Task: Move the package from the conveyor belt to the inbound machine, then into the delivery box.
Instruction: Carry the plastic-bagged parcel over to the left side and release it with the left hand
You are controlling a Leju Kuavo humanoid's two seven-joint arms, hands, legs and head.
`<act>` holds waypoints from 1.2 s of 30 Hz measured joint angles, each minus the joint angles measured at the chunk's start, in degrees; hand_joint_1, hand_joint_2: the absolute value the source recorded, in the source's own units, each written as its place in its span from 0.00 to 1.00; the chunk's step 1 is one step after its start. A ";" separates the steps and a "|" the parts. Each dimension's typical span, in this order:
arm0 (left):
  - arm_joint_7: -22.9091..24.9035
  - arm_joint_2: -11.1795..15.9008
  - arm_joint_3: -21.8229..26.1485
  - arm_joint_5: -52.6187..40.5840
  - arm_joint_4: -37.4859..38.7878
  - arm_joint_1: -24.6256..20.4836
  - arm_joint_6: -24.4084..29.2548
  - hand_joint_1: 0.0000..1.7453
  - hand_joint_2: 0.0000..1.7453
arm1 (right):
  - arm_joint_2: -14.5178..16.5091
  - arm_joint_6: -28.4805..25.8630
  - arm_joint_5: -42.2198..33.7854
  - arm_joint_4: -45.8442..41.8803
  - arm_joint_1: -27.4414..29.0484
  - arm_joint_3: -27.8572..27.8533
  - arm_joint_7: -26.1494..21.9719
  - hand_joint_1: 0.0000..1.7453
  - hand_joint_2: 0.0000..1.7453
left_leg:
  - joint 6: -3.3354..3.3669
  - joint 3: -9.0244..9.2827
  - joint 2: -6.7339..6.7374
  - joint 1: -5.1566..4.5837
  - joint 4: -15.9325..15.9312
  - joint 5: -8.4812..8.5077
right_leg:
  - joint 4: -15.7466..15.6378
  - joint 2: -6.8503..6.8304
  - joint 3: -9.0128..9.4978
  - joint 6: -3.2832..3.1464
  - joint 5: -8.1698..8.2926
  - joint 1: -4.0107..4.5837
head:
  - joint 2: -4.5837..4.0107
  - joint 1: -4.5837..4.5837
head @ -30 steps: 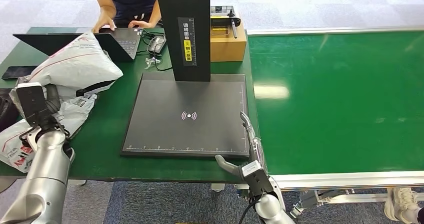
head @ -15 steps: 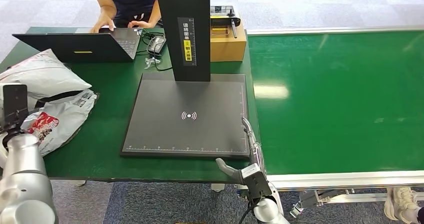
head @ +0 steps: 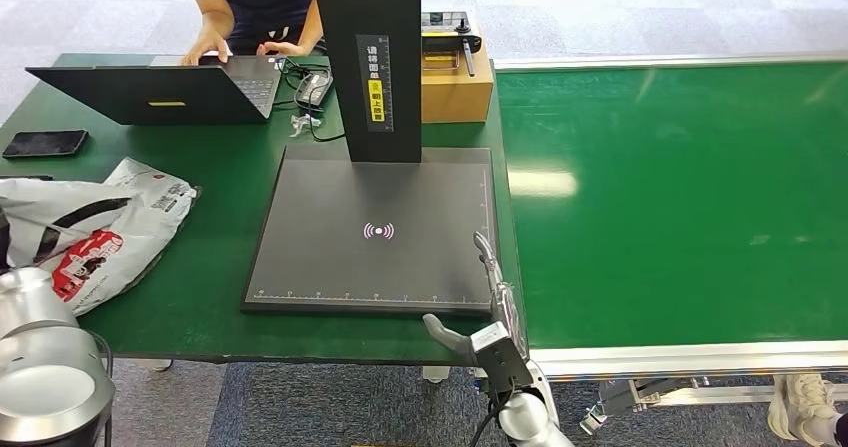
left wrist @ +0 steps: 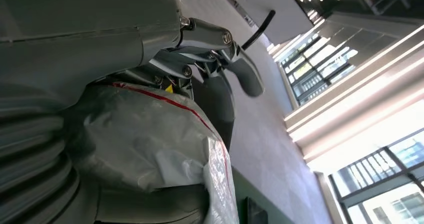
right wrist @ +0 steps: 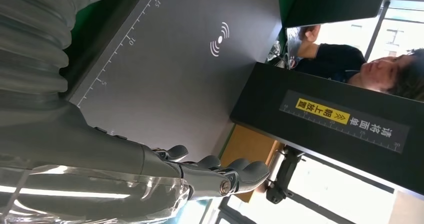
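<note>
Package (head: 95, 232), a grey bag with red print, lies at the left edge of the head view, on the green table (head: 215, 297). In the left wrist view the left hand (left wrist: 200, 58) sits right against the crinkly bag (left wrist: 150, 144), but I cannot tell if it holds it. The right hand (head: 485, 312) is at the bottom middle of the head view, by the near right corner of the black scanner plate (head: 375, 232). Its fingers (right wrist: 235, 176) are spread a little and hold nothing. The green conveyor belt (head: 680, 197) takes up the right side. A person (head: 255, 7) at the top left rests a hand on a laptop (head: 160, 92), and a phone (head: 45, 143) lies near the left edge.
</note>
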 joint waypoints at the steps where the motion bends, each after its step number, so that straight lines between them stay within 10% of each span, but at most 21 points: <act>1: 0.87 0.04 -0.70 -0.29 1.31 -0.10 -0.48 0.00 1.00 | 0.02 0.01 0.03 0.00 -0.01 -0.02 0.07 0.00 1.00 | 0.00 0.00 -0.02 0.00 0.00 0.00 | 0.00 -0.02 0.00 0.00 0.00 0.00 | 0.00 0.00; 19: 1.72 -0.20 -21.70 11.01 8.41 3.22 -25.86 0.00 1.00 | 0.01 1.98 0.64 -0.01 -0.03 -1.30 0.30 0.00 1.00 | 0.00 0.02 -0.09 -0.01 0.01 0.00 | 0.00 -0.11 0.04 0.00 -0.01 0.00 | 0.00 -0.01; 28: 4.29 -2.02 -44.17 36.25 -10.20 15.86 -22.35 0.00 1.00 | -0.03 1.85 1.28 -0.50 1.16 -2.25 0.90 0.00 1.00 | 0.02 -0.01 -0.09 -0.01 0.01 -0.02 | -0.02 -0.11 0.03 0.01 -0.02 -0.02 | 0.00 0.01; 36: 7.08 -2.27 -63.29 33.41 -33.00 29.86 -9.62 0.00 1.00 | -0.52 1.39 1.04 -1.27 2.50 -2.36 0.89 0.00 1.00 | 0.04 -0.03 -0.06 -0.03 0.01 -0.08 | -0.07 -0.07 0.02 0.04 -0.04 -0.04 | 0.00 0.00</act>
